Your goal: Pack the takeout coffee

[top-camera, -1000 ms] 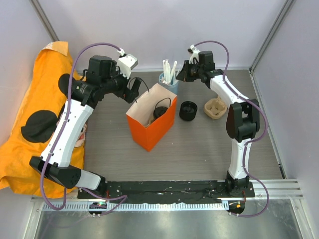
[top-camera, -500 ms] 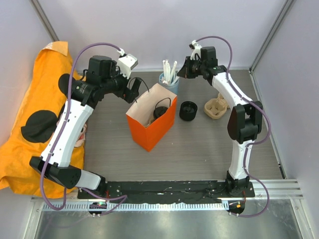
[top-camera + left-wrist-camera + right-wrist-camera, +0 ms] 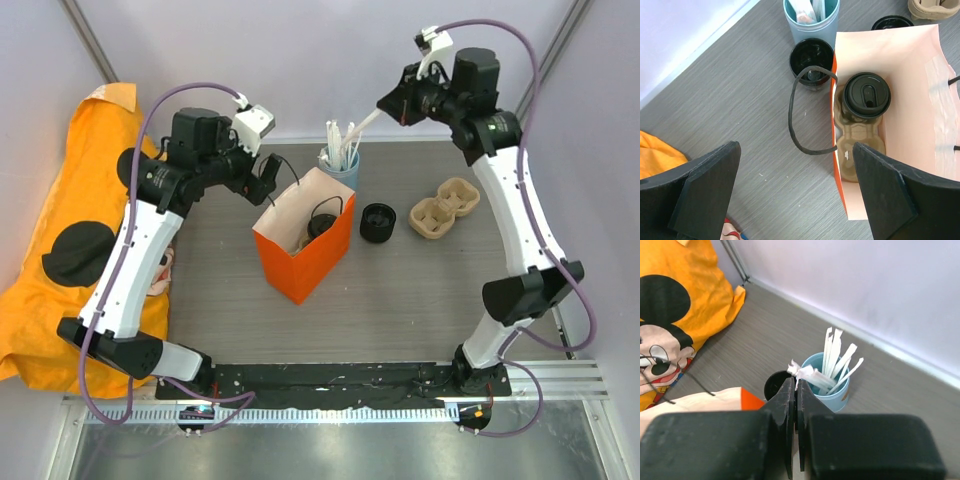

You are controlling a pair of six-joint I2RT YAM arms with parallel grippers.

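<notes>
Coffee cup [image 3: 868, 95] in bag [image 3: 912, 65]; right gripper [image 3: 794, 384] pinches straw [image 3: 366, 121]

From my seat the bag [image 3: 900, 75] reads as matt paper, orange outside, pale inside. Cup lid [image 3: 866, 95] is glossy black plastic. The straw [image 3: 802, 372] is in matt white paper wrap, and the tray [image 3: 444, 210] is rough moulded pulp. Table [image 3: 400, 290] looks like grey wood-grain laminate. Orange cloth [image 3: 60, 200] is soft and crinkly.
</notes>
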